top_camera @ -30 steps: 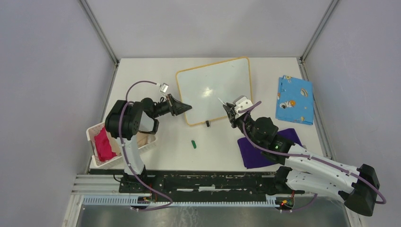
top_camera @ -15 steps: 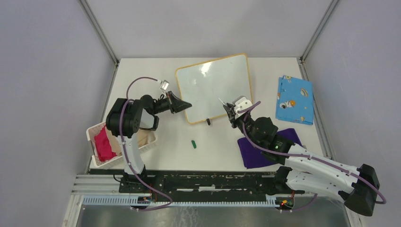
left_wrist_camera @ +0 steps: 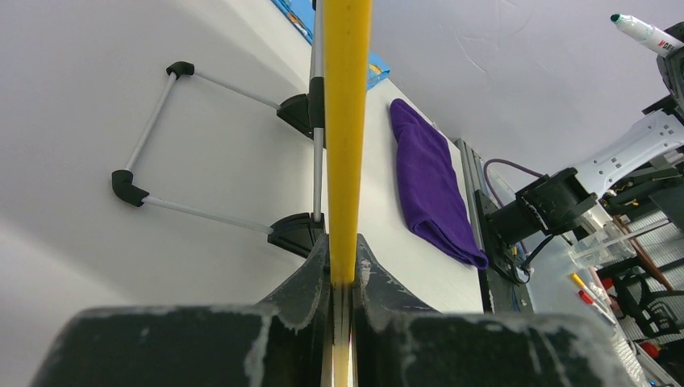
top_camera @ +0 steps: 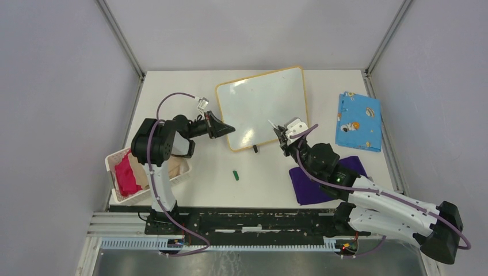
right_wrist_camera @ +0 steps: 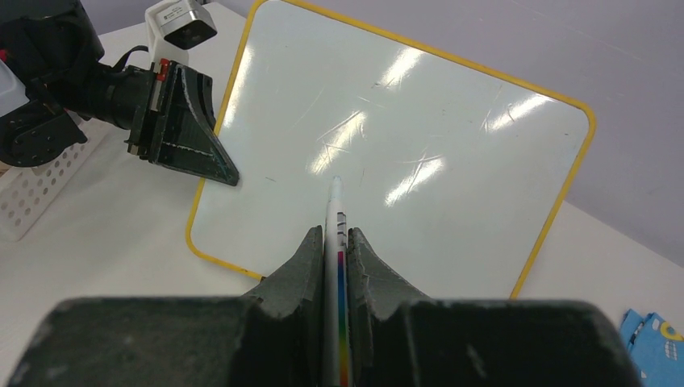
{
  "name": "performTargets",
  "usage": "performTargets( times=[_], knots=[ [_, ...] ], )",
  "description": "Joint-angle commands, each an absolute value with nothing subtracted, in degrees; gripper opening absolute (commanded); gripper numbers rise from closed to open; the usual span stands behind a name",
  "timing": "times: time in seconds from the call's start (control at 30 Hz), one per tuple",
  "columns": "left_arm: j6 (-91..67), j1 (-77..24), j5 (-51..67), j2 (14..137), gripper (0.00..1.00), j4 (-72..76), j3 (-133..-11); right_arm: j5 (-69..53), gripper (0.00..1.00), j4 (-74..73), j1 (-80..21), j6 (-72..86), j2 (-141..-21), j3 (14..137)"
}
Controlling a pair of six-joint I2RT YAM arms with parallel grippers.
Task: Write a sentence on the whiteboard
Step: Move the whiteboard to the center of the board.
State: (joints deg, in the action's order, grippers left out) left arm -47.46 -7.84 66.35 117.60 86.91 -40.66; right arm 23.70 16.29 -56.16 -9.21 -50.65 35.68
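Yellow-orange rim and glossy white face mark the whiteboard (top_camera: 262, 106), which sits in the far middle of the table (top_camera: 190, 86), turned a little so that its near left corner points toward the left arm. The left gripper (top_camera: 228, 130) reaches in from the left and has its fingers pinched narrow on that rim at the board's near left edge; in the left wrist view the yellow edge runs straight up from between the two black fingertips. Just beside the rim in that view is a thin wire stand (left_wrist_camera: 161, 137) with black corner pieces, though I cannot tell whether it rests on the table. The right gripper (top_camera: 281, 137) is at the board's near right corner, its fingers closed on a white marker (top_camera: 269, 122). The marker points out over the board face, and whether its tip touches the surface I cannot tell. Across the board face lie glare streaks and faint scuffs. A blue patterned cloth (top_camera: 358, 121) lies to the right of the board, apart from it, and a purple cloth (top_camera: 322, 181) lies nearer, partly under the right arm. A small green cap (top_camera: 235, 174) rests on the table between the arms. At the left edge, a white basket (top_camera: 115, 164) holds a pink cloth (top_camera: 125, 175).
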Motion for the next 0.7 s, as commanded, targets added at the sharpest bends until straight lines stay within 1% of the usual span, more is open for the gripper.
performTargets(
  times=[0.0,0.07,0.17,0.33,0.37,0.43,0.57,0.67],
  knots=[
    [-45.8,-9.0,71.2,116.2,0.02,87.3,-40.4,25.2,0.0,17.9,-56.4,-9.8,-48.9,35.3],
    [-42.1,-8.9,70.1,114.8,0.02,81.7,-39.9,25.1,0.0,17.9,-56.4,-9.8,-48.7,35.2],
    [-32.4,-8.7,67.6,111.3,0.19,69.6,-39.5,25.2,0.0,17.9,-56.4,-9.8,-48.4,35.2],
    [-7.9,-9.4,60.7,103.5,0.33,34.2,-43.0,25.3,0.0,18.3,-56.4,-9.8,-47.9,34.8],
    [-6.3,-9.7,59.8,102.6,0.34,31.2,-43.4,25.3,0.0,18.5,-56.4,-9.8,-47.8,34.7],
    [-6.3,-9.7,58.5,101.5,0.39,30.5,-43.1,25.0,0.0,18.6,-56.4,-9.7,-47.8,34.7],
    [-6.5,-9.8,55.5,98.8,0.53,30.4,-41.8,24.8,0.0,18.5,-56.4,-9.7,-47.2,34.6],
    [-6.2,-9.8,52.4,96.1,0.88,29.5,-41.0,24.9,0.0,18.6,-56.4,-9.7,-46.5,34.3]
  ],
)
